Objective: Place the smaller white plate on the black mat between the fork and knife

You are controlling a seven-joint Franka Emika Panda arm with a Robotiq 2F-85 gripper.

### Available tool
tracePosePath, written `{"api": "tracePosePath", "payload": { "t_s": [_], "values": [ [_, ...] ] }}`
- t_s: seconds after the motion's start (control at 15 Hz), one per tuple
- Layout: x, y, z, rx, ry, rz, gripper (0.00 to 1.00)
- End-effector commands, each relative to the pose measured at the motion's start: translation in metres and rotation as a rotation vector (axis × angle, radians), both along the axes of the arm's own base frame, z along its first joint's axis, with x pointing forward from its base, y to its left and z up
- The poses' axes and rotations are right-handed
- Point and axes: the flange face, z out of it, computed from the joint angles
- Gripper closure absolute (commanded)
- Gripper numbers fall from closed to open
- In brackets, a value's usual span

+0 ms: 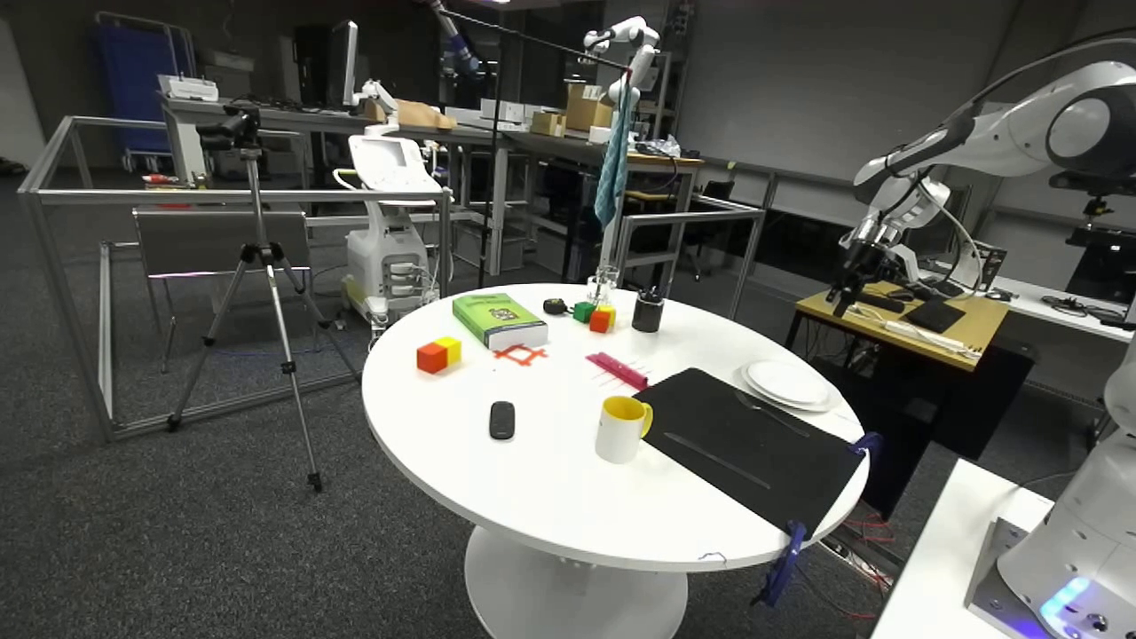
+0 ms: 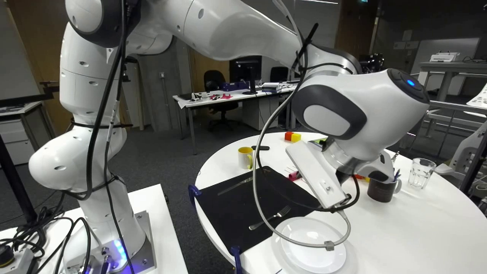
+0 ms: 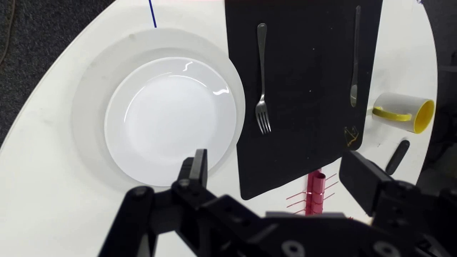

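Note:
The smaller white plate (image 3: 170, 117) lies on a larger white plate (image 3: 87, 107); both also show in both exterior views, the small one here (image 1: 785, 382) and here (image 2: 312, 247). The larger plate touches or overlaps the edge of the black mat (image 3: 307, 71). On the mat (image 2: 239, 207) lie a fork (image 3: 262, 71), on the plate side, and a knife (image 3: 355, 60). My gripper (image 3: 275, 159) is open and empty, above the table. In the wrist view its left finger overlaps the small plate's lower right rim. In an exterior view the gripper (image 1: 843, 293) is high above the plates.
A white cup with yellow inside (image 3: 400, 110) stands beyond the knife. A pink ribbed piece (image 3: 316, 192) lies off the mat's end. Blue clamps (image 1: 781, 568) grip the table edge. A phone (image 1: 501, 420), book (image 1: 501, 321), blocks (image 1: 439, 353), pen cup (image 1: 648, 312) and glass (image 2: 421, 173) stand around.

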Motion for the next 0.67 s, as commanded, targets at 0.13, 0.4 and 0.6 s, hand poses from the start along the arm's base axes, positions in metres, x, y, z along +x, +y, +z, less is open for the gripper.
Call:
{"api": "tracePosePath", "payload": {
  "t_s": [0.13, 0.4, 0.6],
  "values": [
    [0.003, -0.023, -0.014, 0.039, 0.012, 0.013, 0.00],
    [0.001, -0.040, -0.026, 0.048, 0.020, -0.001, 0.00],
    [-0.003, -0.056, -0.033, 0.052, 0.025, -0.016, 0.00]
  ]
}}
